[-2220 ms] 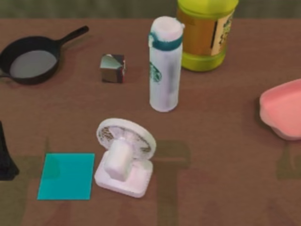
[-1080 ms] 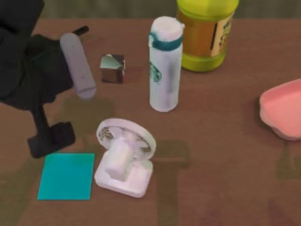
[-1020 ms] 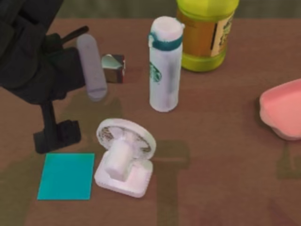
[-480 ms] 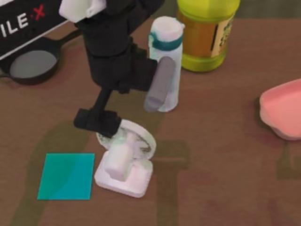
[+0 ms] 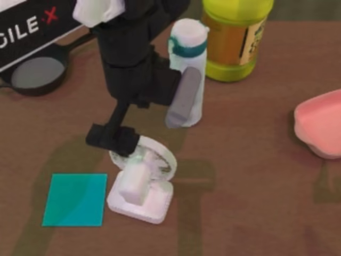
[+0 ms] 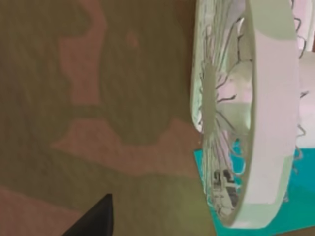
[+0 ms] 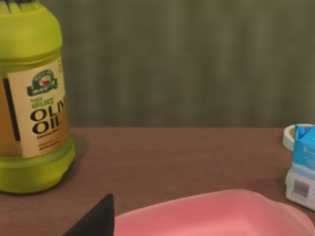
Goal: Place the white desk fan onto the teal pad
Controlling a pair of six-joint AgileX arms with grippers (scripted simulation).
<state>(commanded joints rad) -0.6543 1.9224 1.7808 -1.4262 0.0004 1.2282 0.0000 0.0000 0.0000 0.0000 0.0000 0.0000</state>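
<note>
The white desk fan (image 5: pixel 141 181) stands on its rounded square base near the table's front, right beside the teal pad (image 5: pixel 74 199), which lies flat to its left. My left gripper (image 5: pixel 114 140) hangs open just behind the fan's grilled head, close over its top rim and holding nothing. In the left wrist view the fan's head (image 6: pixel 256 113) fills one side, edge on, with the teal pad (image 6: pixel 305 196) behind it and one dark fingertip (image 6: pixel 98 219) beside it. My right arm is parked outside the top view; one fingertip (image 7: pixel 101 216) shows in its wrist view.
A tall white bottle (image 5: pixel 187 69) with a teal band stands behind the fan, partly covered by my left arm. A yellow olive oil jug (image 5: pixel 234 37) is at the back, a black pan (image 5: pixel 37 72) back left, a pink bowl (image 5: pixel 319 128) at the right edge.
My left arm has swung in from the far left, over the pan side, to above the fan's head. In the last half second it only edged slightly lower. The fan and pad have not moved.
</note>
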